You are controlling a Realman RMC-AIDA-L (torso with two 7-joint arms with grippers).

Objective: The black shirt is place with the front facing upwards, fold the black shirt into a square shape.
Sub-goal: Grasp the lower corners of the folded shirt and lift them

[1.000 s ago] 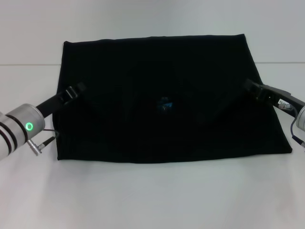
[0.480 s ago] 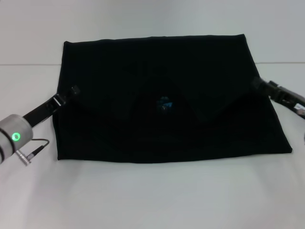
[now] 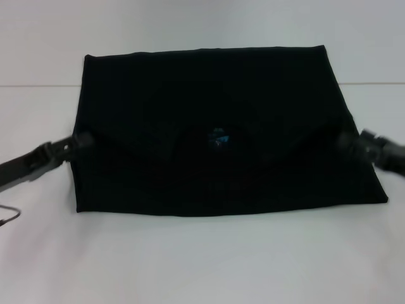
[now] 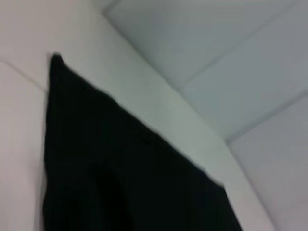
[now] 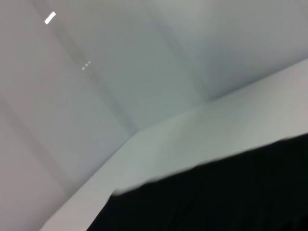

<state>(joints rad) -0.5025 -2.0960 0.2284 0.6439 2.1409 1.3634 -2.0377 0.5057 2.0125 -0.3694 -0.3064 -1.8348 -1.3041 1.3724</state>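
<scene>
Black shirt lay folded on the white table, a gripper at each side edge.

The shirt [image 3: 215, 126] lay flat mid-table [image 3: 202, 266], its blue neck label [image 3: 219, 139] showing near the centre. The left gripper [image 3: 81, 140] was at its left edge and the right gripper [image 3: 348, 142] at its right edge; whether either gripped cloth, I could not tell.

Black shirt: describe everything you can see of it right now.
The black shirt, plain dark cloth, lies flat on the white table as a wide folded block. A small blue neck label shows at its middle, between overlapping flaps. The left gripper and right gripper sit at its side edges.
</scene>
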